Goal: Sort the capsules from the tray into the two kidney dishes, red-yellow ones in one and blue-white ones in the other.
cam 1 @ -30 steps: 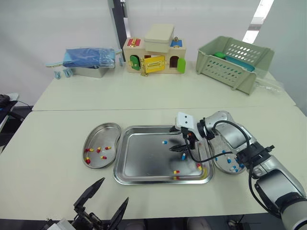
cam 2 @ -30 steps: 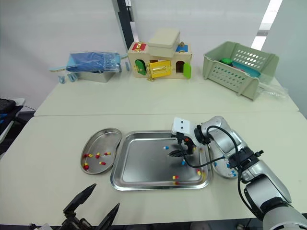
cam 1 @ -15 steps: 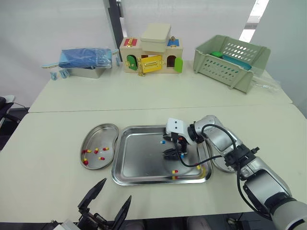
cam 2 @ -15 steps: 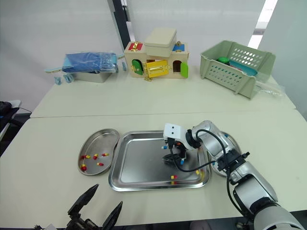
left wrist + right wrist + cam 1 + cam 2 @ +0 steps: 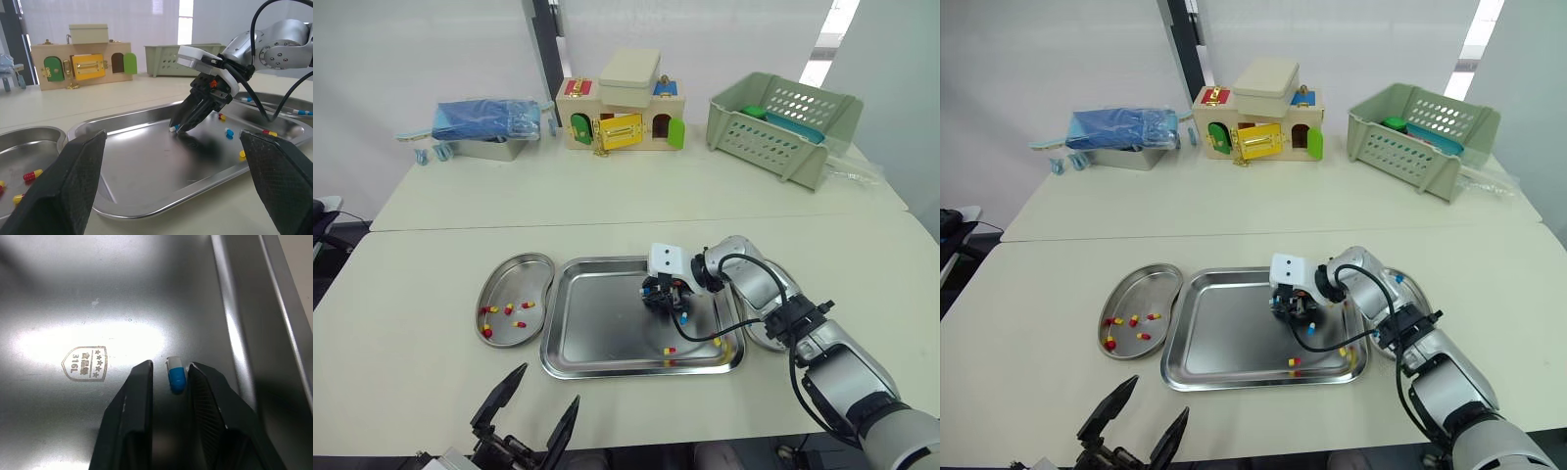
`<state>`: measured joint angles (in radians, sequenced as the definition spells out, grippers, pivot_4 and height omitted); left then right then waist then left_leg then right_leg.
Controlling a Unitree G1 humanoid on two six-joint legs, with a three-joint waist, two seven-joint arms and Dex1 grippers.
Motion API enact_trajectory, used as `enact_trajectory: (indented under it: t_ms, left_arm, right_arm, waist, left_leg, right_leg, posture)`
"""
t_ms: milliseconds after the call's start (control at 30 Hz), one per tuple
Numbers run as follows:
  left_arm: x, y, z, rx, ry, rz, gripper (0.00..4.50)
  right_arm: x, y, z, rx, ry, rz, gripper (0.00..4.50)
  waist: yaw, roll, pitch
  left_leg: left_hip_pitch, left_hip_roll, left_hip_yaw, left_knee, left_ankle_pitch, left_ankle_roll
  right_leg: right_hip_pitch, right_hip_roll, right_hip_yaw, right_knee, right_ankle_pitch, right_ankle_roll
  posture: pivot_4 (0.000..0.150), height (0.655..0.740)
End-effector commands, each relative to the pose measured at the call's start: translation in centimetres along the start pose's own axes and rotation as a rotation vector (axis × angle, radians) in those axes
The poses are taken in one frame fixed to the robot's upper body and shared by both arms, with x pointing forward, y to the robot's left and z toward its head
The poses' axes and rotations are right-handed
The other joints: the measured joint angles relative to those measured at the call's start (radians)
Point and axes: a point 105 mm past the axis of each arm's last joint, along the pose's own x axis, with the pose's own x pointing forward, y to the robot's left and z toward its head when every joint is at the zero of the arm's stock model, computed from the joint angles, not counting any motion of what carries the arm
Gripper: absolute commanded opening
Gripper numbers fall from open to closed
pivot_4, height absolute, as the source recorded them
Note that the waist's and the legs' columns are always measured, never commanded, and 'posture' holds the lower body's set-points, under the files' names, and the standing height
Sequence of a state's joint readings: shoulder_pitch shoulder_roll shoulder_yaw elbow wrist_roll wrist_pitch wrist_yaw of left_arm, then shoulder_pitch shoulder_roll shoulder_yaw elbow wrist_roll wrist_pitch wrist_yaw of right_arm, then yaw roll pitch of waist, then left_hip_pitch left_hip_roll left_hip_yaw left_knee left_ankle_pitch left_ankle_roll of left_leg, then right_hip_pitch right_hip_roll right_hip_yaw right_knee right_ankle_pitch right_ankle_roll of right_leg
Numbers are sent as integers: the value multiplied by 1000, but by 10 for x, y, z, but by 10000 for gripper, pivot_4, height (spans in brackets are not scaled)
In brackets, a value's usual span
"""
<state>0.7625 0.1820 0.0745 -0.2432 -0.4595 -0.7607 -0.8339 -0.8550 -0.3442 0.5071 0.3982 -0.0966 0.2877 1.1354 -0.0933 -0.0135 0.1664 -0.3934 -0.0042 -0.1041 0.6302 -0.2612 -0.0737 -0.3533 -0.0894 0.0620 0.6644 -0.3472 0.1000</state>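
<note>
**Right gripper set over a blue-white capsule in the tray, before the pinch.**

On the pale counter [image 5: 431,294] the rectangular stainless-steel tray [image 5: 597,343] lies between two steel kidney dishes. The left-hand dish [image 5: 524,279] holds the red-yellow capsules [image 5: 509,308]. The right-hand dish [image 5: 1408,284], partly under the right arm, holds blue-white ones, so each colour has a short trip to its own side. The right gripper [image 5: 664,300] reaches down to the tray floor near the far rim. Its jaws are slightly apart and straddle one blue-white capsule [image 5: 175,374], which lies flat on the steel between them and is not yet pinched. The narrow opening suits so small and easily rolled a thing. A few capsules remain near the tray's front rim, one of them red-yellow [image 5: 673,351]. The left gripper [image 5: 530,411] waits low at the counter's near edge, jaws spread wide and empty.
</note>
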Motion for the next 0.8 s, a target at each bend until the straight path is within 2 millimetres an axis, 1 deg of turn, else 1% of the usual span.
enact_trajectory:
  t_ms: [33, 67, 167, 233, 367, 400, 467, 500, 533, 600, 700, 800]
  left_arm:
    - [-4, -2, 0, -1, 9, 10, 45000]
    - [-3, -2, 0, -1, 9, 9, 45000]
    - [-3, -2, 0, 0, 13, -1, 45000]
    - [-3, -1, 0, 2, 17, -19, 45000]
    - [-2, -3, 4, 10, 21, -99, 45000]
    - [-1, -3, 6, 11, 23, -127, 45000]
    - [0, -6, 9, 17, 27, -213, 45000]
    - [0, -7, 10, 20, 29, -274, 45000]
    - [0, -9, 11, 22, 29, -315, 45000]
    - [6, -9, 14, 14, 21, -384, 45000]
    - [12, -9, 18, 0, 9, -447, 45000]
    - [19, -10, 21, -9, -2, -516, 45000]
  right_arm:
    - [1, 0, 1, -9, 1, 3, 2667]
    - [2, 0, 2, -8, -1, 2, 425]
    - [-1, 0, 6, 0, -34, 0, 150]
    - [-7, 1, 13, 4, -91, -9, 150]
    - [-28, 2, 24, 22, -192, -36, 150]
    - [-36, 4, 25, 28, -218, -47, 150]
    - [-58, 7, 27, 49, -274, -76, 150]
    - [-75, 8, 22, 65, -285, -117, 150]
    - [-86, 10, 18, 73, -286, -145, 150]
    - [-115, 17, -3, 113, -243, -215, 150]
    - [-143, 28, -23, 163, -181, -287, 150]
    - [-166, 41, -40, 215, -119, -348, 150]
  waist:
    - [0, 0, 0]
    - [0, 0, 0]
    - [0, 0, 0]
    - [1, 0, 0]
    - [6, 0, 0]
    - [9, 0, 0]
    - [13, 0, 0]
    - [21, 0, 0]
    - [25, 0, 0]
    - [40, 0, 0]
    - [54, 0, 0]
    - [53, 0, 0]
  left_leg:
    - [0, 0, 0, 0, 0, 0]
    - [0, 0, 0, 0, 0, 0]
    - [0, 0, 0, 0, 0, 0]
    - [0, 0, -1, 0, 0, 0]
    - [-1, 0, -2, 0, 0, 0]
    - [0, 0, -2, 0, 0, 0]
    - [0, 0, -3, 2, 0, 0]
    - [0, 0, -3, 2, 0, 0]
    - [-1, 0, -4, 4, 0, 0]
    - [-1, 0, -4, 6, 0, 0]
    - [-1, 0, -4, 9, 0, 0]
    - [-1, 0, -4, 10, 0, 0]
  right_leg:
    - [0, 0, 0, 0, 0, 0]
    - [0, 0, 0, 0, 0, 0]
    - [0, 0, 0, 0, 0, 0]
    - [0, 1, 0, 1, 0, 0]
    - [0, 1, -2, 2, 0, 0]
    - [0, 1, -1, 2, 0, 0]
    - [1, 1, -2, 4, 0, 0]
    - [1, 1, -2, 5, 0, 0]
    - [1, 1, -3, 8, 0, -1]
    - [1, 1, -3, 9, -1, -1]
    - [2, 1, -4, 11, -1, -1]
    - [2, 2, -3, 12, -1, -1]
  posture:
    - [1500, 7400]
    - [1500, 7400]
    - [1500, 7400]
    - [1500, 7400]
    - [1500, 7400]
    - [1500, 7400]
    - [1500, 7400]
    - [1500, 7400]
    - [1500, 7400]
    - [1500, 7400]
    - [1500, 7400]
    - [1500, 7400]
